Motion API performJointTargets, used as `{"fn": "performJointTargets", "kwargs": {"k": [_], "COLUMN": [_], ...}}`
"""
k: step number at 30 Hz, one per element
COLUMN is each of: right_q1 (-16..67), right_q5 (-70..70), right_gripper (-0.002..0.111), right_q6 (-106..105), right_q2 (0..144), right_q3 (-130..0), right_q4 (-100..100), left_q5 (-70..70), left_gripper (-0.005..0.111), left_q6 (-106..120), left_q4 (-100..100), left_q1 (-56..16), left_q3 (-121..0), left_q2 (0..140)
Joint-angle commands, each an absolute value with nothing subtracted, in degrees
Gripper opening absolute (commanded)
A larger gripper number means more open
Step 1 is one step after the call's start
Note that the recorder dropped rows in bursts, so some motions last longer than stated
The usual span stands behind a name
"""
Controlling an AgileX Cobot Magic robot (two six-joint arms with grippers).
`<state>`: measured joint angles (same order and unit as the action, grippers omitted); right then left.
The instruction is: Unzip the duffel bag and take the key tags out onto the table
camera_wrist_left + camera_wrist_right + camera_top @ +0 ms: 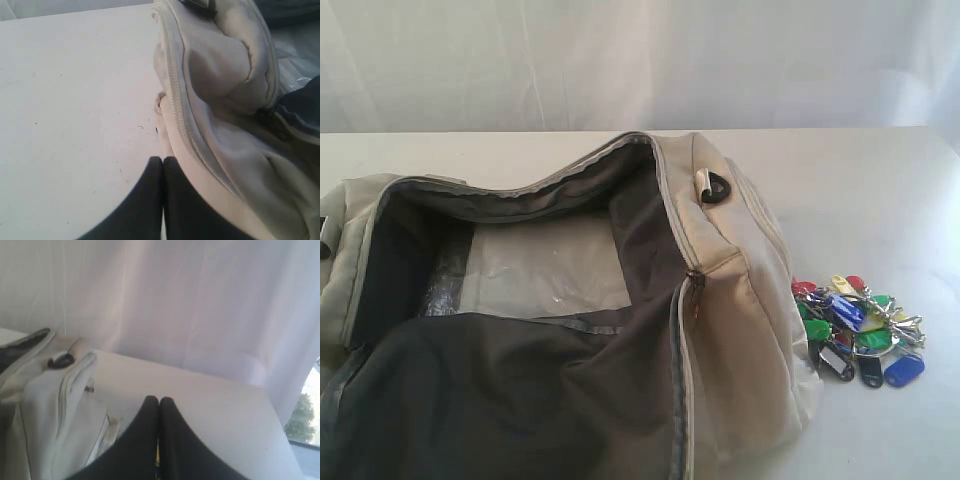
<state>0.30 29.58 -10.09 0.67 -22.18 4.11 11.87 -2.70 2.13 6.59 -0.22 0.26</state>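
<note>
Two grippers, both with fingers pressed fully together and nothing between them.

- The left gripper (162, 160) sits well above the table (75, 100), just beside the duffel bag (740, 290). It is next to a closed grey zipper (179, 105) along the bag's cream side. I can't tell whether it touches the fabric.
- The right gripper (158, 400) is above the table off the bag's end and not touching the bag. A white curtain (175, 300) hangs past the table's far edge.
- The bag lies on the table with its main zip undone and its mouth gaping wide.
- Dark grey lining (520, 400) is exposed all round the opening.
- A pale, shiny panel (550, 265) shows at the bottom of the bag's inside. I can't tell the material.
- A dark ring (713, 188) sits on a strap tab at the top of the bag's end panel.
- The key tags (855, 325) are outside the bag, in one bunch on the table right up against its end panel. Touching or just short of it, I can't tell.
- Tag colours I can make out are blue, green, red, yellow and black, on silver rings.
</note>
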Motion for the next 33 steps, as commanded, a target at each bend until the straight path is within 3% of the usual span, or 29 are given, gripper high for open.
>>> {"fn": "performJointTargets", "kwargs": {"k": [1, 10, 17, 23, 33], "right_q1": [0.0, 0.0, -0.7, -8.6, -8.9], "right_q5": [28.6, 20.6, 19.0, 18.7, 17.6], "right_gripper": [0.000, 0.000, 0.000, 0.000, 0.000], "right_q6": [-9.7, -9.6, -7.3, -7.3, -7.3], "right_q2": [0.0, 0.0, 0.0, 0.0, 0.0], "right_q3": [-13.4, 0.0, 0.0, 0.0, 0.0], "right_q4": [3.6, 5.4, 5.3, 5.4, 5.4], "left_q5": [11.6, 11.6, 11.6, 11.6, 11.6], "left_gripper": [0.000, 0.000, 0.000, 0.000, 0.000], "left_q6": [-2.7, -2.7, -2.7, -2.7, -2.7], "left_q4": [2.0, 2.0, 2.0, 2.0, 2.0], "left_q1": [6.8, 6.8, 6.8, 6.8, 6.8], "left_q3": [0.0, 0.0, 0.0, 0.0, 0.0], "left_q2": [0.0, 0.0, 0.0, 0.0, 0.0]}}
